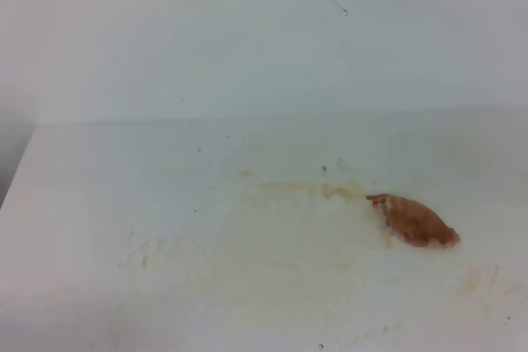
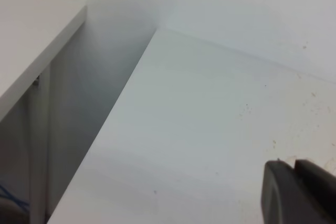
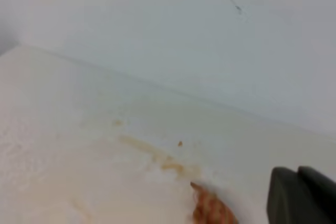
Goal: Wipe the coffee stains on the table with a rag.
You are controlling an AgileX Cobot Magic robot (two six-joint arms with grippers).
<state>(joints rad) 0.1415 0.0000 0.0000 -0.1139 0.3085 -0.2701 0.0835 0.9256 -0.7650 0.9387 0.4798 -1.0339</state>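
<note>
Rag (image 1: 414, 220) lying free on the counter (image 1: 124, 204), just left of and below the right gripper (image 3: 304, 196), whose jaws stand closed on nothing. Faint coffee stains (image 1: 318, 190) trail further left, beyond the rag. Left gripper (image 2: 298, 192) rests apart over clean counter; its jaws appear together, empty. Risk, as judged: with the rag unheld, a sweep would pass bare over the stains; a low re-approach could nudge the rag and smear residue.

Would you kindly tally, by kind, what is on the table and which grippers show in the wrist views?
Rag: 1
Coffee stains, one smeared streak on the table: 1
Grippers, left gripper and right gripper: 2
Total: 4
</note>
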